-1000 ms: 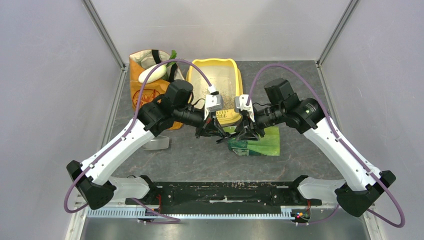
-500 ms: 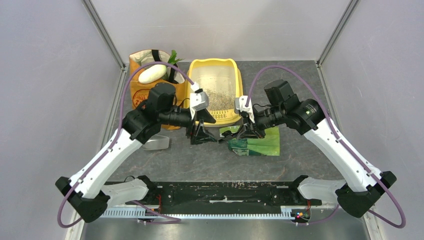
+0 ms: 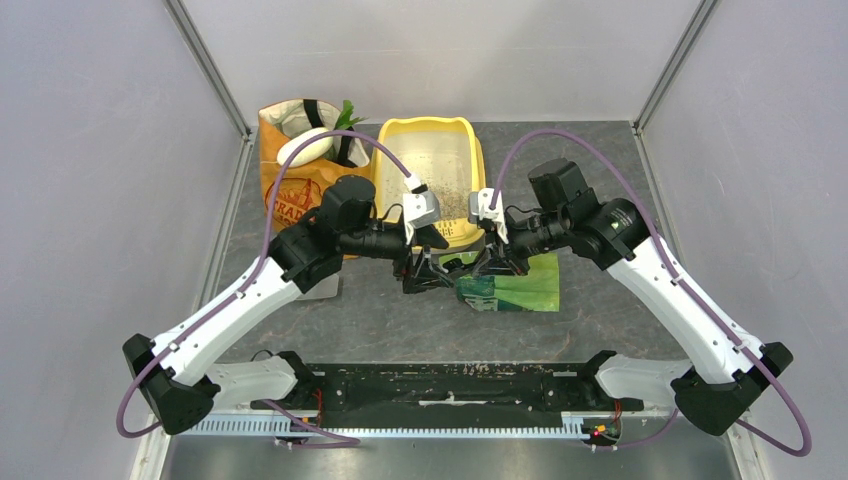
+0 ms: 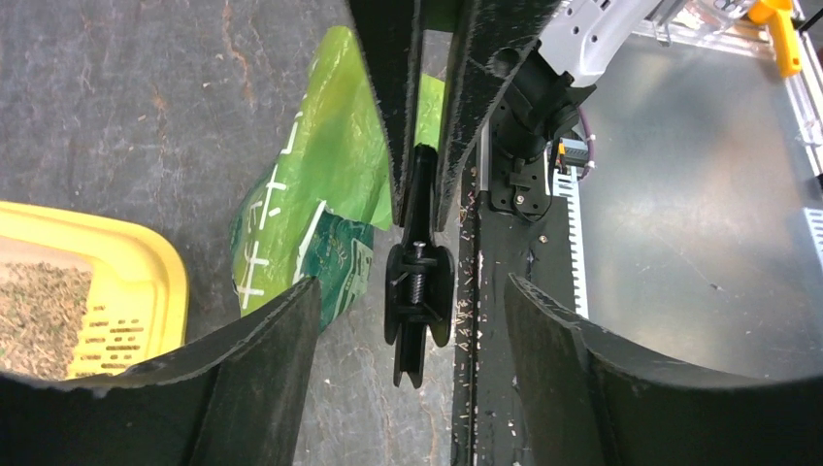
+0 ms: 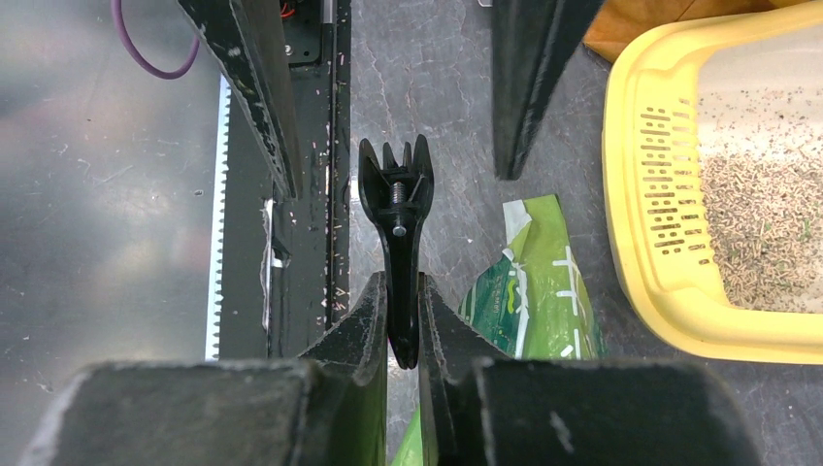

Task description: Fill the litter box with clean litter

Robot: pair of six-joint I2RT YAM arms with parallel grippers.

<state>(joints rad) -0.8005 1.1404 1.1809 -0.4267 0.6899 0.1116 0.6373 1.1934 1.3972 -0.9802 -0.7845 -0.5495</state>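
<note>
Two arms reach in from the near edge of the dark tabletop (image 3: pixel 380 310) and meet over its middle. The right gripper (image 5: pixel 402 303) has its jaws pinched narrow on one end of a black spring clip (image 5: pixel 396 189). The clip's sprung end points at the left gripper (image 4: pixel 412 291), whose jaws stand wide on either side of that end without touching it. Just beside the clip, under the right wrist, a crumpled green foil bag (image 3: pixel 522 290) lies on the tabletop. Beyond both grippers sits the yellow litter box (image 3: pixel 378 175), its slotted strip at the near end, with grey-brown litter (image 3: pixel 445 192) spread over part of the pale basin. Just to its left stands an orange paper grocery bag (image 3: pixel 283 188) holding a white oval item (image 3: pixel 305 147) and green leaves (image 3: pixel 347 112).
</note>
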